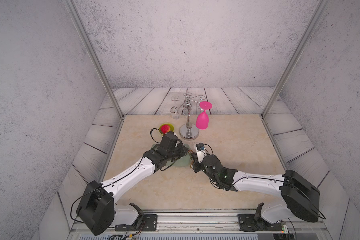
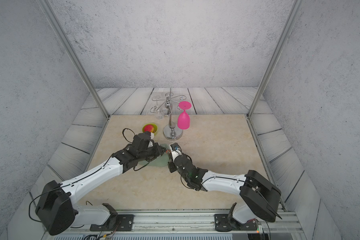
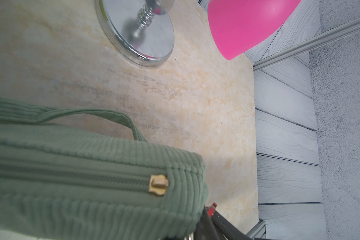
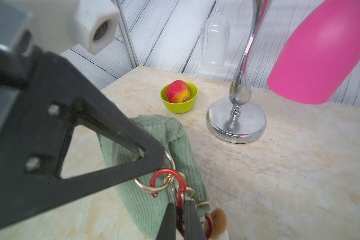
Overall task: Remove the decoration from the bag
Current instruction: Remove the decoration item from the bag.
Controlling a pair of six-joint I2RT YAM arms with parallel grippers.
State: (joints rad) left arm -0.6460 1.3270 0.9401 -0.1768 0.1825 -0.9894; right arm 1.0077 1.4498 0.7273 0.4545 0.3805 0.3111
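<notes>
The bag point(image 4: 152, 205), ribbed sage-green fabric, is held upright over the tabletop between my two arms, mostly covered by them in both top views point(image 1: 182, 163) point(image 2: 157, 163). Its zipper pull point(image 3: 158, 185) shows in the left wrist view. My left gripper point(image 4: 148, 159) is shut on the metal ring point(image 4: 146, 188) at the bag's end. A red clasp point(image 4: 164, 173) hooks through that ring. My right gripper point(image 4: 180, 209) is shut on the clasp's shank. The decoration point(image 4: 216, 221), brown and white plush, hangs just beside the right fingers, partly cut off by the frame edge.
A chrome glass stand point(image 1: 189, 133) stands just behind the bag, with a pink goblet point(image 1: 202, 120) and a clear glass point(image 1: 175, 115) hanging upside down from it. A lime-green bowl point(image 1: 170, 127) holding a red apple point(image 1: 165, 128) sits behind my left wrist.
</notes>
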